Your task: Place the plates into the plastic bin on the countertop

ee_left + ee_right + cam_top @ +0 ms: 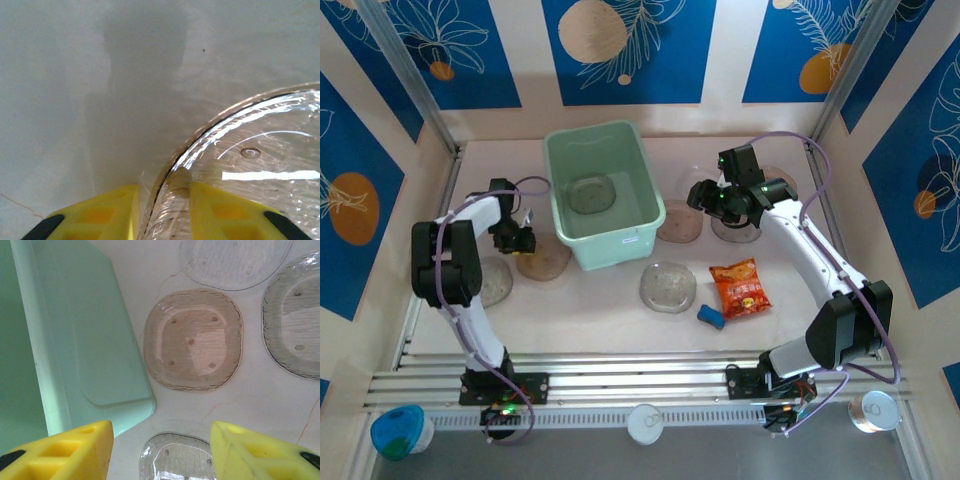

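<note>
The left end effector (162,194) sits low over the counter (75,100), its yellow fingers astride the raised rim of the left plate (260,150), which lies just left of the bin (620,240). Taking it edge-on is likely the one way to lift so shallow a dish off a flat top. Whether the fingers pinch the rim or merely flank it I cannot tell. The right end effector (162,432) hangs released, jaws wide with nothing between, beside the bin's corner. The brown plate (194,340) ahead of it is probably its next pick. One plate (590,193) lies in the bin, and the other plates lie flat and apart around it. The counter is pale, smooth and faintly veined, and cream walls (525,50) with blue panels close it in on three sides.
</note>
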Available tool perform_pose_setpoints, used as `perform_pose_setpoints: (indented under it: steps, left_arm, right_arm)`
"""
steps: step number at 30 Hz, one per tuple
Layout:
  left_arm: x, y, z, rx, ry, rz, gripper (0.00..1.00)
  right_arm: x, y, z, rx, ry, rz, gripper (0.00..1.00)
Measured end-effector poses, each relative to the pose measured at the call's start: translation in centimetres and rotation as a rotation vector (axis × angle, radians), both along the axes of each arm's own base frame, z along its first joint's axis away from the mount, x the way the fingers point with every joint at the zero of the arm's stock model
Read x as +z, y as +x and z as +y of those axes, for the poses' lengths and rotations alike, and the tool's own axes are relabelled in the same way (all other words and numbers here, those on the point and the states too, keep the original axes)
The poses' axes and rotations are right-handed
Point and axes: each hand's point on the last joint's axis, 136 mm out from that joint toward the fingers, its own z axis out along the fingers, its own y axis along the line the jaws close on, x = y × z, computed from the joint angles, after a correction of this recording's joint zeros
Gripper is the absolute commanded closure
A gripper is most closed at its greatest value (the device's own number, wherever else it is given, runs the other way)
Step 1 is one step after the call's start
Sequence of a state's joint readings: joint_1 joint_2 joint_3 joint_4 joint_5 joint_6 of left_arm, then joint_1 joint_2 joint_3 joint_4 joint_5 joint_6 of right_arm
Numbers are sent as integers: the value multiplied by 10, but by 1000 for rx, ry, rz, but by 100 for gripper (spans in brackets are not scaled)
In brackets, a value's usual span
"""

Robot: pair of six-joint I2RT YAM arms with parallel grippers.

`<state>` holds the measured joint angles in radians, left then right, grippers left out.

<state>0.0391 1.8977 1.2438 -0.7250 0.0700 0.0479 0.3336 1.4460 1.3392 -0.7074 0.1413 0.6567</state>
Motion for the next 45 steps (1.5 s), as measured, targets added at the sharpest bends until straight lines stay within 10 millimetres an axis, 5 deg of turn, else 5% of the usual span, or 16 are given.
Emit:
perform_pose_setpoints:
  steps: [28,45]
  left_arm:
    - [16,4,5,201,-148,-65,98]
    - [76,3,3,256,-180,-241,100]
  right_arm:
    - [-4,-2,0,-21,17,17,53]
    - [13,-10,0,-48,60,-18,56]
